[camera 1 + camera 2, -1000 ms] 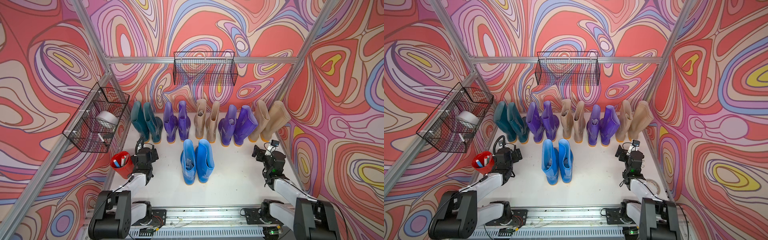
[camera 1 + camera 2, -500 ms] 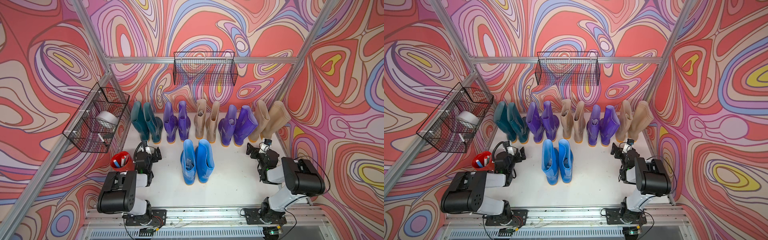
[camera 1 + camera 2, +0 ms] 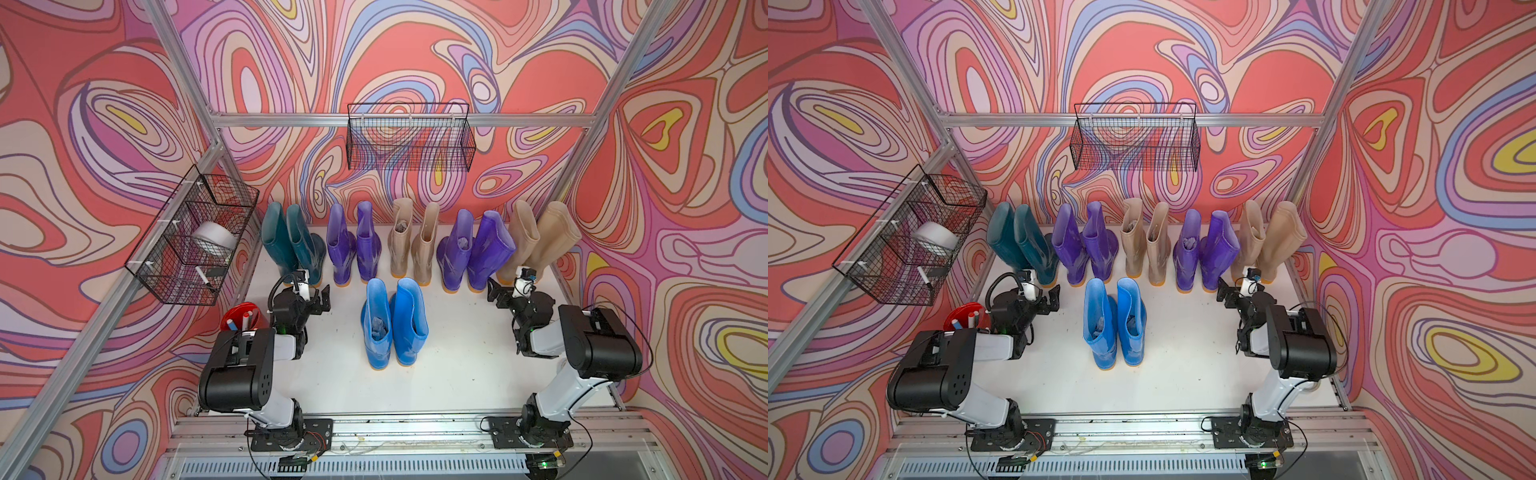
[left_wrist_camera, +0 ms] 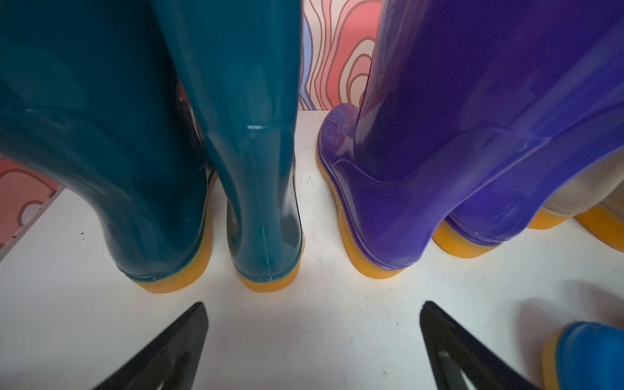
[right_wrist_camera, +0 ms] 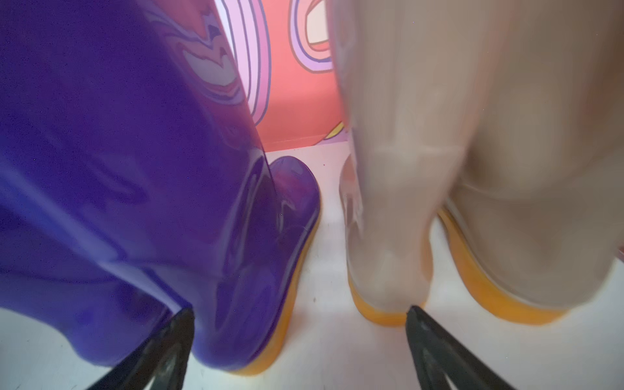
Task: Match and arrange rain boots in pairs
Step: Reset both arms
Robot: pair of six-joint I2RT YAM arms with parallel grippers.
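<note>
Five pairs of rain boots stand in a back row in both top views: dark teal (image 3: 291, 245), purple (image 3: 353, 249), beige (image 3: 413, 249), purple (image 3: 473, 257), beige (image 3: 536, 241). A bright blue pair (image 3: 395, 324) stands alone in front of them. My left gripper (image 3: 321, 301) is open and empty, low over the table just short of the teal heels (image 4: 266, 243) and a purple heel (image 4: 381, 229). My right gripper (image 3: 496, 295) is also open and empty. It faces the gap between a purple boot (image 5: 236, 270) and a beige heel (image 5: 388, 270).
A wire basket (image 3: 191, 241) on the left wall holds a white roll. Another wire basket (image 3: 409, 141) hangs on the back wall. A red cup (image 3: 239, 320) with markers stands beside the left arm. An aluminium rail (image 3: 395, 432) runs along the table's front edge.
Both arms have folded up, elbows rising, and both grippers have edged toward the back row. The boots have not moved.
</note>
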